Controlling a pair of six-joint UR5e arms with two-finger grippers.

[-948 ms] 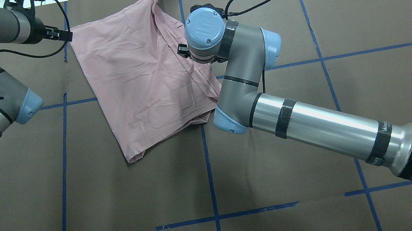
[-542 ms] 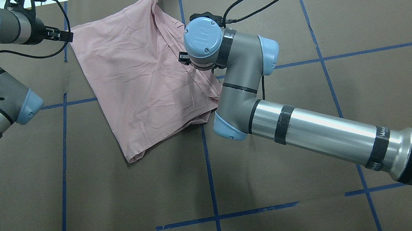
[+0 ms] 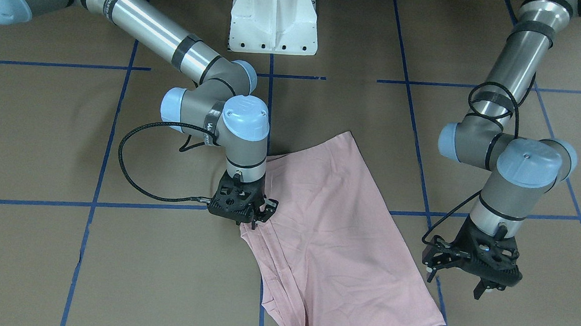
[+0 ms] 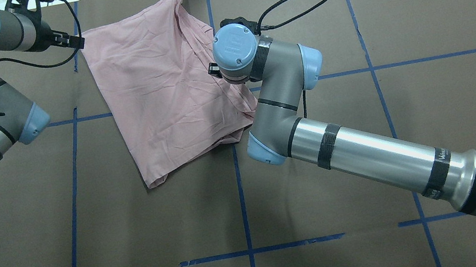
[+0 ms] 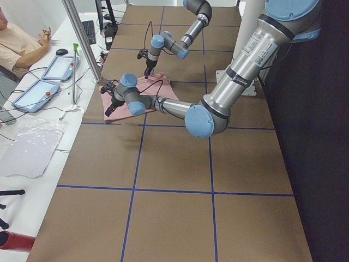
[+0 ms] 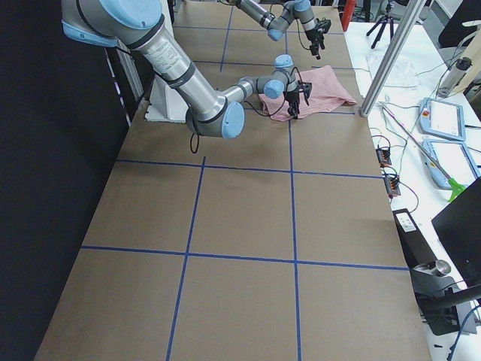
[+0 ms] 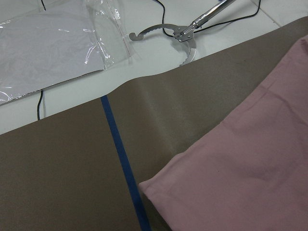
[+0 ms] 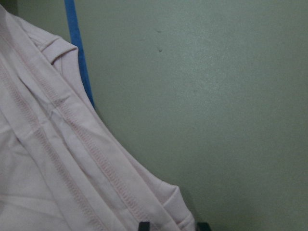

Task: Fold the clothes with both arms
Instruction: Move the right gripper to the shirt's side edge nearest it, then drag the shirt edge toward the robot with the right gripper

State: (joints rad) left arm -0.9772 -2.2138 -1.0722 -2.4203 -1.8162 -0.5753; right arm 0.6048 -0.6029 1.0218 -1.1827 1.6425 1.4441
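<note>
**Two arms at one folded pink shirt**

One pink shirt (image 3: 331,236) lies folded and creased on the brown bench (image 3: 112,273). It sits close to the edge farthest from the robot, about midway along, across a blue tape line (image 4: 240,192). The right arm (image 4: 369,154) bends down over the shirt's side edge on that arm's side, where several hemmed layers are stacked. The right pincer (image 3: 255,222) points down at that edge. Its fingertips (image 8: 143,226) are apart in the wrist view, with the layered hem between them. The left pincer (image 3: 457,284) hangs over bare bench just beside the shirt's outer corner, clear of the cloth, fingers spread apart. A white pedestal (image 3: 274,16) stands at the robot's edge.
</note>
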